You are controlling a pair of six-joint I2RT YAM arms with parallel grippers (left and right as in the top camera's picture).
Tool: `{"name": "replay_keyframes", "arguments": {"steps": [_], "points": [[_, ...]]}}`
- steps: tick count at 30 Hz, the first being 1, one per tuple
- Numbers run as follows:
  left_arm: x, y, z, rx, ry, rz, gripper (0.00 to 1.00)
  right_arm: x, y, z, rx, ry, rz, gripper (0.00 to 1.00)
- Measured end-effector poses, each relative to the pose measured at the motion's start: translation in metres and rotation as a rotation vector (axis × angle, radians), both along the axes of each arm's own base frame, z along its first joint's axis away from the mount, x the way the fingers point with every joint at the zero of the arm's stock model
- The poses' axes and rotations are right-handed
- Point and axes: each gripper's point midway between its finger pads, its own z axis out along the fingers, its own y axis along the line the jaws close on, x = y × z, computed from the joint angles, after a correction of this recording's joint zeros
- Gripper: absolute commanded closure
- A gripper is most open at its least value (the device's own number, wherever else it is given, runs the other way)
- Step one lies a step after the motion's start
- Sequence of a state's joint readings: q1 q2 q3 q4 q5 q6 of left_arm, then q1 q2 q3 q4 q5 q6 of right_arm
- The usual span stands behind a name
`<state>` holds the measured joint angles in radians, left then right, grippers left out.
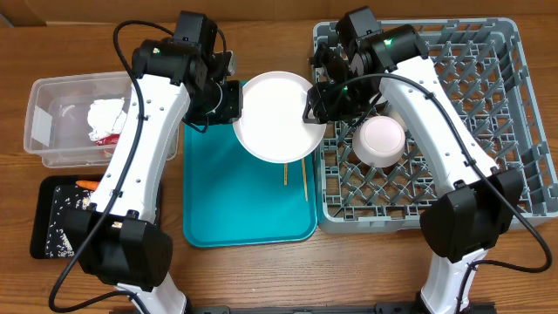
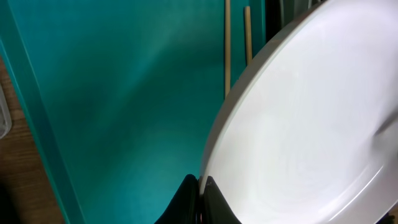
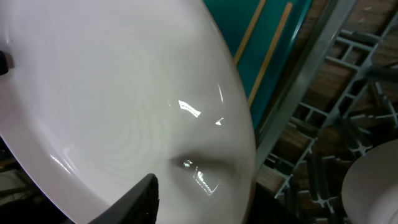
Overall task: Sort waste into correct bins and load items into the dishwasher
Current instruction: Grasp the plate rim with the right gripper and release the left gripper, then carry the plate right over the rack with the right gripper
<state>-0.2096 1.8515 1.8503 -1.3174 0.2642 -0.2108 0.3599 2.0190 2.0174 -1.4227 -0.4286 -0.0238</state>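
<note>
Nearest me: teal tray point(image 1: 227, 209), two sticks point(image 1: 304, 179) on it. Above its far end, plate point(image 1: 277, 116) is off the surface: left gripper point(image 1: 236, 101) clamped on rim at 9 o'clock, right gripper point(image 1: 310, 111) over rim at 3, can't tell if it's biting. Reads as handover: rack point(image 1: 488, 105) sits at 3 o'clock, in right arm's reach. One bowl point(image 1: 381, 139) in it.

Wooden table point(image 1: 349, 270), clear tub point(image 1: 35, 122), black tray point(image 1: 39, 222), teal tray point(image 1: 244, 209), grey dish rack point(image 1: 523, 131)
</note>
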Motion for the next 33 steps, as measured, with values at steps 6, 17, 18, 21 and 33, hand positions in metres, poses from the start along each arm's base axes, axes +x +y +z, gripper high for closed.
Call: {"name": "replay_keyframes", "arguments": {"steps": [6, 17, 18, 21, 33], "points": [[-0.001, -0.003, 0.001, -0.016, 0.001, -0.019, 0.96, 0.002, -0.004, -0.001, -0.018, -0.006, -0.007, 0.79], [-0.002, -0.001, 0.001, -0.018, 0.002, -0.033, 0.81, 0.008, -0.011, -0.004, -0.054, -0.029, -0.025, 0.96], [-0.002, -0.002, 0.001, -0.023, 0.002, -0.034, 0.78, 0.009, -0.011, -0.004, -0.053, -0.031, -0.026, 0.96], [-0.003, -0.004, 0.002, -0.033, 0.003, -0.039, 0.55, 0.01, -0.009, -0.004, -0.049, -0.041, -0.021, 0.96], [-0.002, -0.007, 0.003, -0.046, -0.006, -0.058, 0.33, 0.051, -0.034, -0.006, -0.197, -0.211, -0.109, 0.96]]}}
